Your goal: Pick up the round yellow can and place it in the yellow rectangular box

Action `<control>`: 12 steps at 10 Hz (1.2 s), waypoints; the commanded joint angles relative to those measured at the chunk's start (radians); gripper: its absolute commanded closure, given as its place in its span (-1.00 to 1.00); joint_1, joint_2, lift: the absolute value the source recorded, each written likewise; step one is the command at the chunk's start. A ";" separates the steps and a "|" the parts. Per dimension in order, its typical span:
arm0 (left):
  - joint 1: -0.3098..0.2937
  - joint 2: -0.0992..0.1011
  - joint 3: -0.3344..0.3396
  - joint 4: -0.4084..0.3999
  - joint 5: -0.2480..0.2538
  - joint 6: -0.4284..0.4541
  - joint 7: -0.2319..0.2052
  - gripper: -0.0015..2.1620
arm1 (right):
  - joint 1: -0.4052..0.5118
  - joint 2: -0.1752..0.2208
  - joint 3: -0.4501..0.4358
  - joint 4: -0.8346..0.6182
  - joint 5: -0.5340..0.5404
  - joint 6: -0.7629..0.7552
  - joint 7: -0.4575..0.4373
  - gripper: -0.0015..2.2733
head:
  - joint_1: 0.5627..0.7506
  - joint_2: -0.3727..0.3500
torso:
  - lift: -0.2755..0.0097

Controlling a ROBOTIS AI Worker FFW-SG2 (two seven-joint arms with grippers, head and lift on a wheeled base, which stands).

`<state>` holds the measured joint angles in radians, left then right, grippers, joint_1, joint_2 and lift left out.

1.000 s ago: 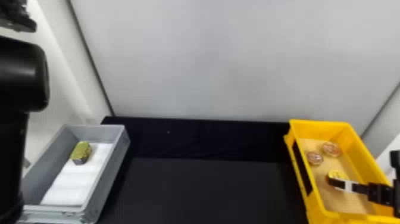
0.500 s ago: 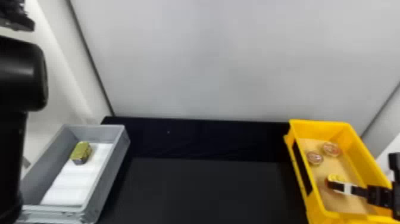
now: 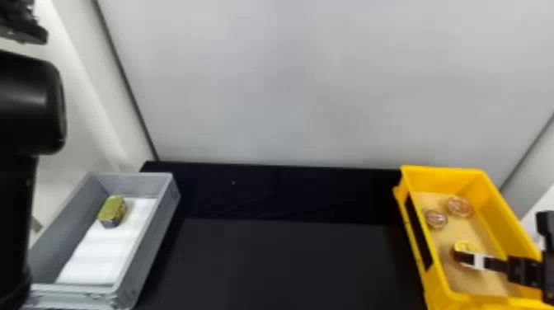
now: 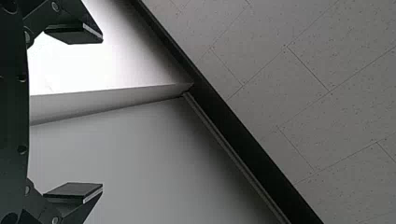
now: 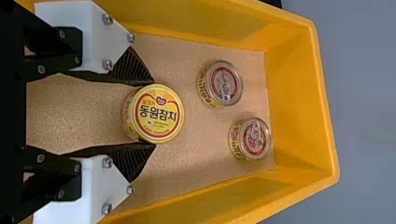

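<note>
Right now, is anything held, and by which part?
The right gripper holds the round yellow can by opposite sides of its wall; the left gripper holds nothing.

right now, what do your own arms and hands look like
The left arm is smooth black with a thick, rounded housing; the right arm is black. The left hand is black with flat, pale-edged pads. The right hand has black linkages, white brackets with metal screws, and ribbed black wedge-shaped fingers.
</note>
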<state>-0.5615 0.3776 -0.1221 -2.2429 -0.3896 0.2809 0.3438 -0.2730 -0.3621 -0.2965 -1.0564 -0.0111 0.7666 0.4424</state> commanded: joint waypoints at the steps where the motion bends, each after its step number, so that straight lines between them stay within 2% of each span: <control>1: 0.002 0.000 0.002 -0.001 0.000 0.002 0.000 -0.86 | 0.001 0.000 0.007 -0.019 -0.009 0.036 -0.030 -0.63 | 0.07 0.18 | 0.86; 3: 0.002 0.000 0.002 -0.001 0.000 0.002 0.000 -0.86 | 0.000 0.000 0.013 -0.028 -0.021 0.053 -0.048 -0.75 | 0.07 0.18 | 0.86; 5: 0.003 0.000 0.004 -0.003 0.000 0.002 0.000 -0.86 | 0.003 -0.001 0.011 -0.033 -0.044 0.041 -0.050 -0.74 | 0.07 0.18 | 0.86; 7: 0.005 -0.002 0.004 -0.003 0.000 0.005 0.000 -0.86 | 0.012 -0.008 0.008 -0.100 -0.044 0.031 -0.050 -0.72 | 0.07 0.18 | 0.86; 12: 0.014 -0.002 0.013 -0.003 0.000 0.012 -0.002 -0.86 | 0.029 -0.031 -0.038 -0.554 0.011 0.035 -0.135 -0.71 | 0.07 0.18 | 0.86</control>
<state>-0.5504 0.3754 -0.1140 -2.2458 -0.3896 0.2919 0.3433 -0.2402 -0.3848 -0.3195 -1.4768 -0.0289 0.8002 0.3267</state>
